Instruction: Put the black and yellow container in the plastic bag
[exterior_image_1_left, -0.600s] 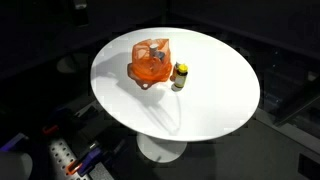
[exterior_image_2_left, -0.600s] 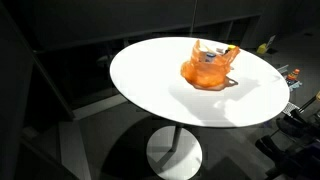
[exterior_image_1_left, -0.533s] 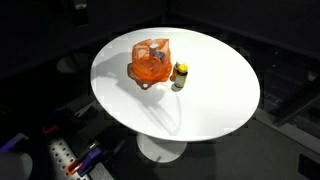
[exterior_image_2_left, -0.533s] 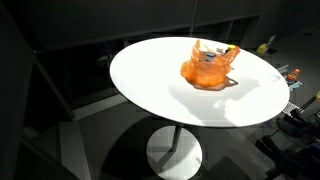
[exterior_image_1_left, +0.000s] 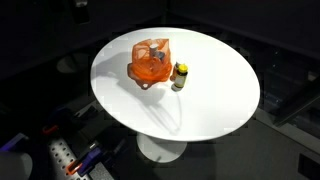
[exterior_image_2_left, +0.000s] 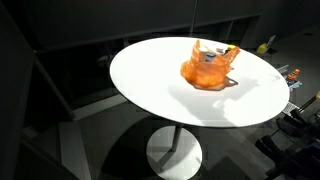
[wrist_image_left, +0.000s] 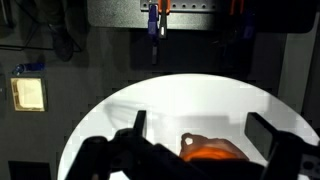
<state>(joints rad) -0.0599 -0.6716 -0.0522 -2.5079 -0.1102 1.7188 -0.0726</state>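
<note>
An orange plastic bag (exterior_image_1_left: 150, 62) sits crumpled on the round white table (exterior_image_1_left: 210, 100); it also shows in an exterior view (exterior_image_2_left: 208, 69) and at the bottom of the wrist view (wrist_image_left: 213, 150). The black and yellow container (exterior_image_1_left: 180, 76) stands upright right beside the bag; in an exterior view only its top shows behind the bag (exterior_image_2_left: 233, 49). My gripper (wrist_image_left: 204, 132) is open, its two dark fingers wide apart high above the table, with the bag between them in the wrist view. The arm shows only at the top edge of one exterior view.
The table stands on a white pedestal (exterior_image_2_left: 175, 152) in a dark room. A dark cabinet with coloured clamps (wrist_image_left: 160, 20) is beyond the table's edge. Equipment lies on the floor (exterior_image_1_left: 62, 158).
</note>
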